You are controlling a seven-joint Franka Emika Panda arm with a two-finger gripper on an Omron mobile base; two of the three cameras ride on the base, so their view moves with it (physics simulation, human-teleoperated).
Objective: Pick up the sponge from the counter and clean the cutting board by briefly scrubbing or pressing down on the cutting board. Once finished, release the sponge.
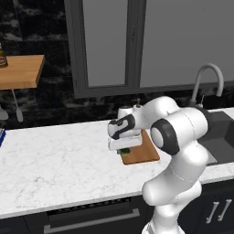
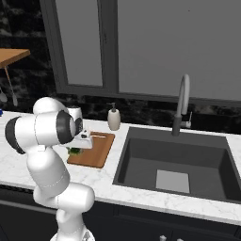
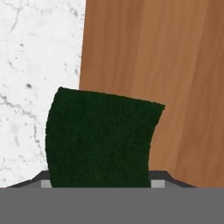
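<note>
Fingers [image 3: 99, 186] grip sponge [image 3: 100, 138] at cutting board [image 3: 175, 65] edge; tips mostly hidden behind sponge.

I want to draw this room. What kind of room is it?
A kitchen, most likely: there's a dark sink with a tall faucet, a white marble counter, and a wooden cutting board.

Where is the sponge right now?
The sponge sits between the gripper's fingers at the cutting board's edge, overlapping board and counter, left of the sink.
</note>
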